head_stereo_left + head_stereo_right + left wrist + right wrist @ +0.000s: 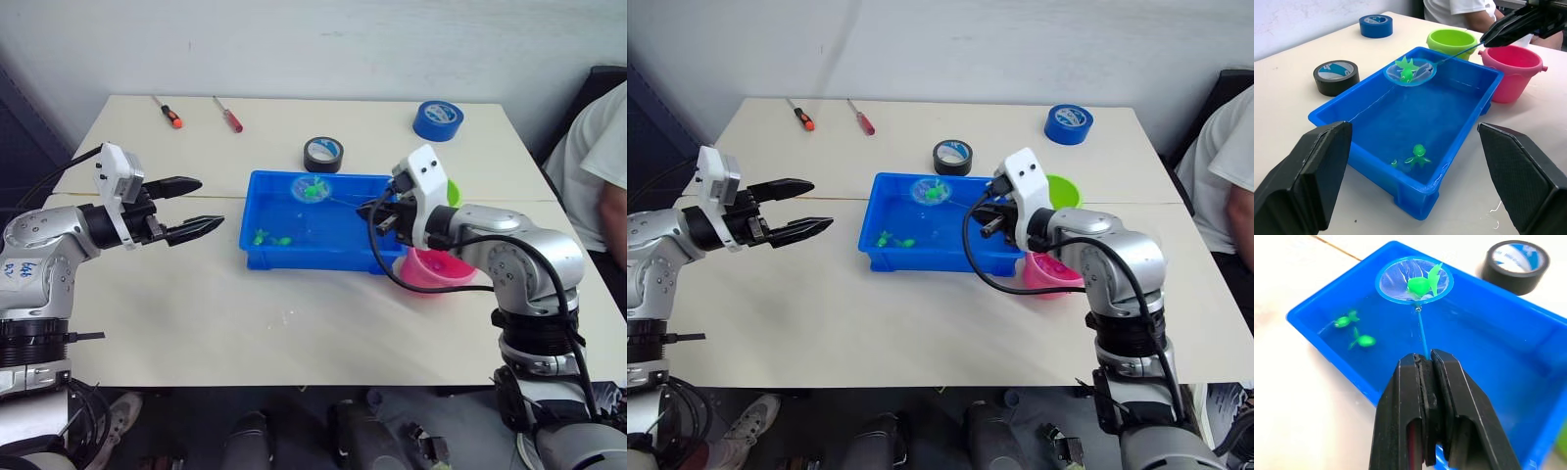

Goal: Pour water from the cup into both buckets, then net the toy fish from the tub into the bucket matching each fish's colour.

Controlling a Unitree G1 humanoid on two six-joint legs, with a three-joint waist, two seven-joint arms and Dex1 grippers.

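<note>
The blue tub (294,262) holds water at the table's middle. My right gripper (1425,358) is shut on the net's thin handle. The net's blue hoop (1414,282) hangs over the tub's far end with a green toy fish (1420,285) in it. Two more green fish (1354,331) lie in the water near the tub's left end. The lime green bucket (1452,41) and the pink bucket (1513,68) stand just right of the tub. My left gripper (209,203) hovers open, left of the tub. The cup is out of view.
A black tape roll (322,154) lies just behind the tub and a blue tape roll (438,119) at the back right. Two screwdrivers (167,111) (227,115) rest at the back left. A person in a white shirt (598,147) sits at the table's right.
</note>
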